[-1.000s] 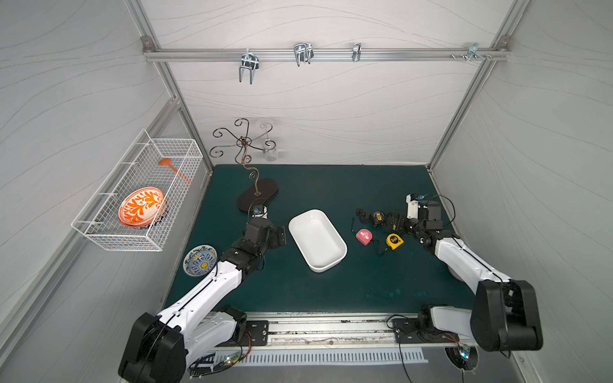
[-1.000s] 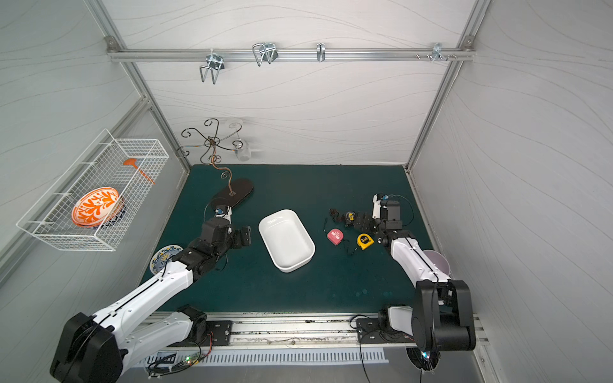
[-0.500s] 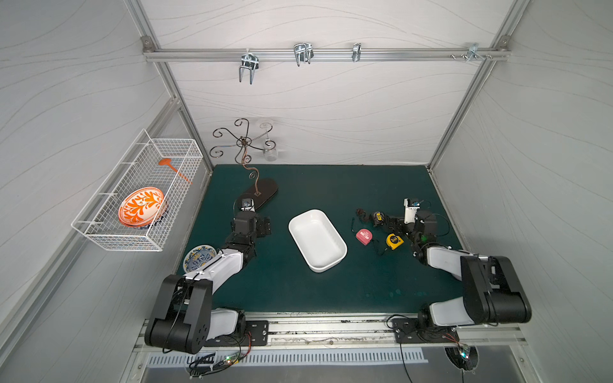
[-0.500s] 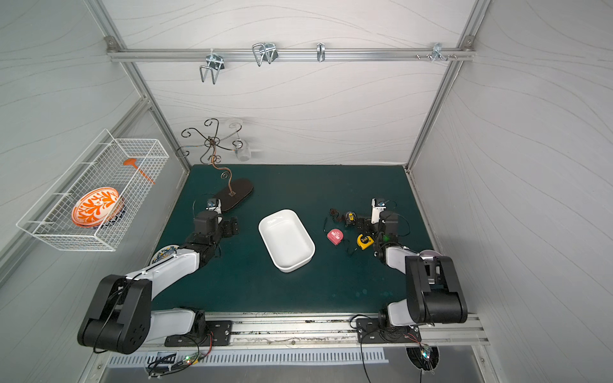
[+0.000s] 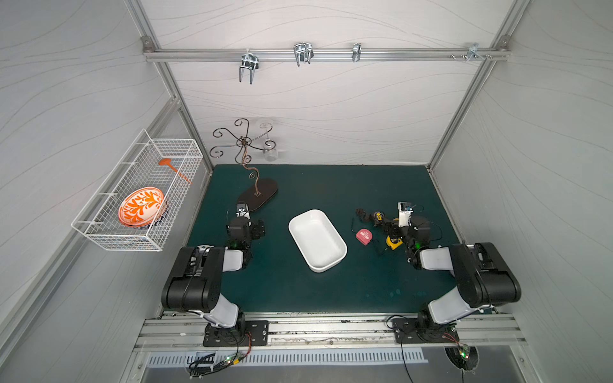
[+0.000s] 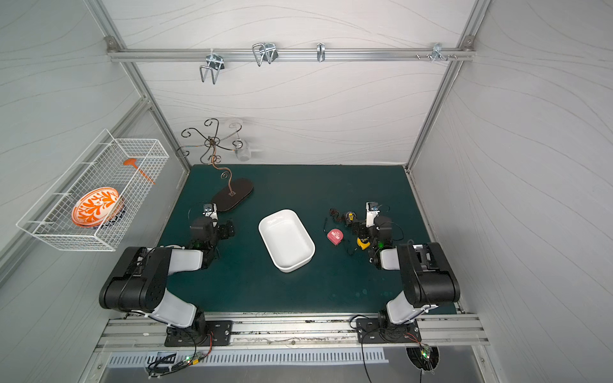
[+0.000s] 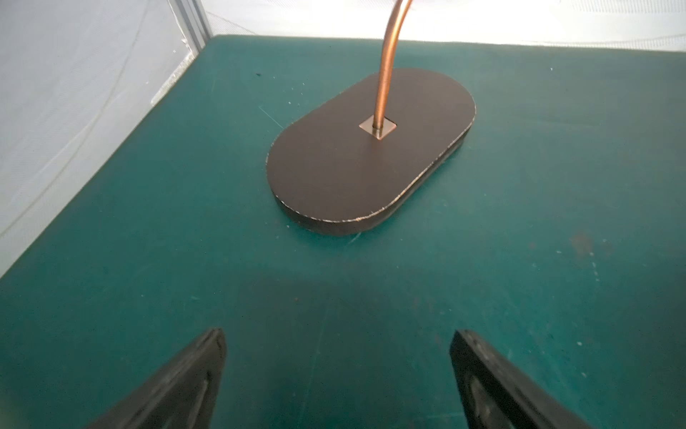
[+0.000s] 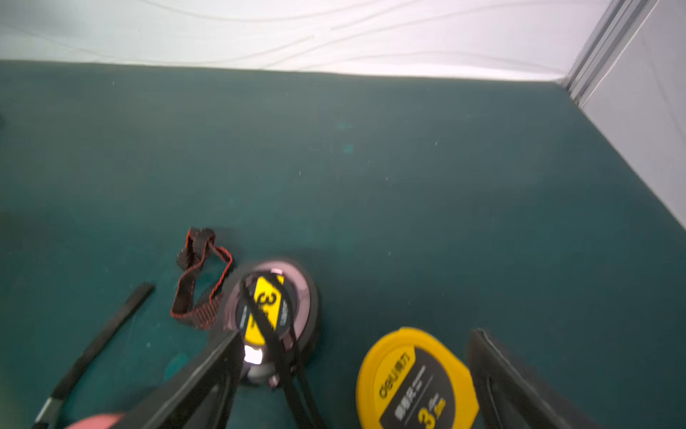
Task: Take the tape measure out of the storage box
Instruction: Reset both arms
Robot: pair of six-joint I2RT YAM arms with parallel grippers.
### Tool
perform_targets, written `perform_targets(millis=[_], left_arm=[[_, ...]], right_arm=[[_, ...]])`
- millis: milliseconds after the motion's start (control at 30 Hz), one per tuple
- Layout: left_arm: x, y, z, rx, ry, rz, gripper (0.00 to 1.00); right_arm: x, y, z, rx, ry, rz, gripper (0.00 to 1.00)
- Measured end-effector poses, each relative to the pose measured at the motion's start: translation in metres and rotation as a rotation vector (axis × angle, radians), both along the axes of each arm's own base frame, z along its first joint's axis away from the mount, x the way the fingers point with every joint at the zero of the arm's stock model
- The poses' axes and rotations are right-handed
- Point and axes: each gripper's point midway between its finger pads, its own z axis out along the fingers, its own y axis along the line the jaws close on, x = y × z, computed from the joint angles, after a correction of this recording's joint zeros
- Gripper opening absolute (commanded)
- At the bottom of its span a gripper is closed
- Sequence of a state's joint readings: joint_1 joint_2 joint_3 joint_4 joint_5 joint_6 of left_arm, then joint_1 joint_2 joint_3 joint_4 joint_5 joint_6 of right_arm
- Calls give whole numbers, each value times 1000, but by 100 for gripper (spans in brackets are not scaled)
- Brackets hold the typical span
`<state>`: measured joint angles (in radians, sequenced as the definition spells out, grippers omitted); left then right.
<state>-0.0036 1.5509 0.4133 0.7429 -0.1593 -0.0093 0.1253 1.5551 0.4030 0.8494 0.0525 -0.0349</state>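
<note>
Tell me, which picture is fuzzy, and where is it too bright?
Right wrist view: the yellow tape measure and black tape measure look smeared. Left wrist view: sharp on the stand base, but the wall behind glares white. Both top views: crisp, evenly lit.

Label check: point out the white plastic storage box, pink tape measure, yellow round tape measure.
white plastic storage box (image 5: 316,239): in a top view, bare floor.
pink tape measure (image 5: 364,237): in a top view, top face.
yellow round tape measure (image 8: 412,386): right wrist view, black label.
</note>
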Motion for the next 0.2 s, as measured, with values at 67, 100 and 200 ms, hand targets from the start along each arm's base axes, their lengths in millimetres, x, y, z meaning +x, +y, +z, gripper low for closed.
perform_targets(millis=[67,100,200], left_arm=[[2,-1,4,-4,-19,-2,99],[3,-1,6,-6,-27,-3,99],[4,-1,8,-9,-36,-6,99]], right_arm=[[0,0,0,-2,1,-1,99],[0,-1,-1,-4,4,-5,99],[1,-2,-1,-8,6,-14,99]])
